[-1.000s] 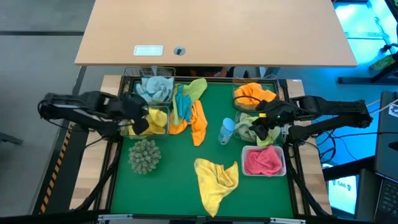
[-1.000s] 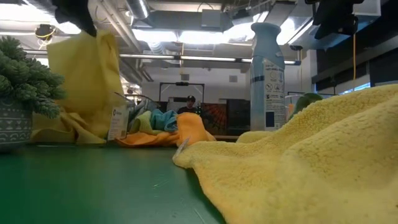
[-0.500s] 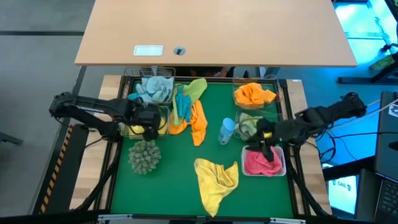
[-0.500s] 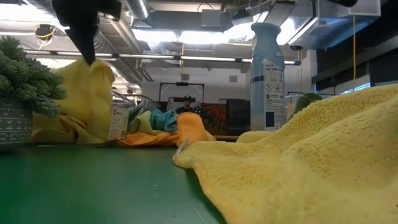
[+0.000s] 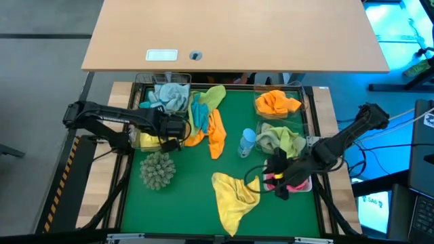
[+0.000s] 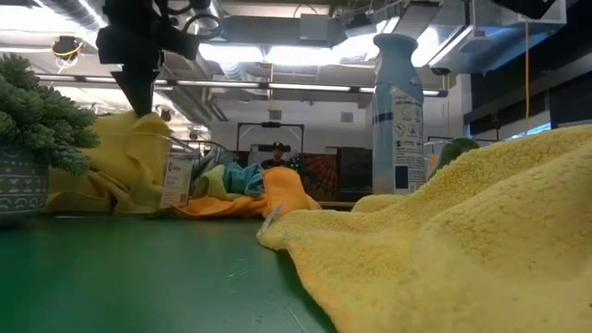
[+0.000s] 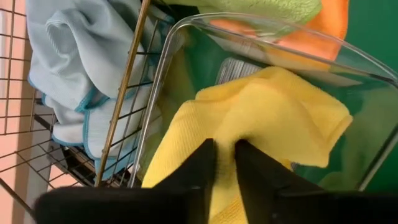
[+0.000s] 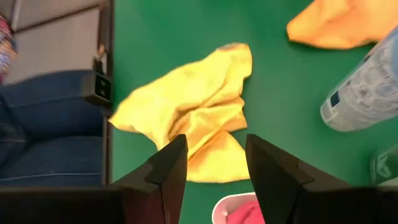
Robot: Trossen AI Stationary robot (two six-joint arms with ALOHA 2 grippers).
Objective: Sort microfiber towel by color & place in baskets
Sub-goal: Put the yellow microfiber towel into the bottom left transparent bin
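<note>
Two end effectors work the green worktop (image 5: 196, 183). The left end effector (image 5: 175, 129), fingers nearly together, sits over the clear basket (image 5: 178, 139) holding a yellow towel (image 7: 273, 118) at frame left. The right end effector (image 5: 277, 177), fingers parted, hovers beside the loose yellow towel (image 5: 234, 193) at lower centre.

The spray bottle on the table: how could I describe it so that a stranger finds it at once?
Start from the green mat in the high view and look right of its middle, between the long orange towel and the basket of green towels. There stands the bottle. It is a hard thing among soft cloths, pale blue and slender.
</note>
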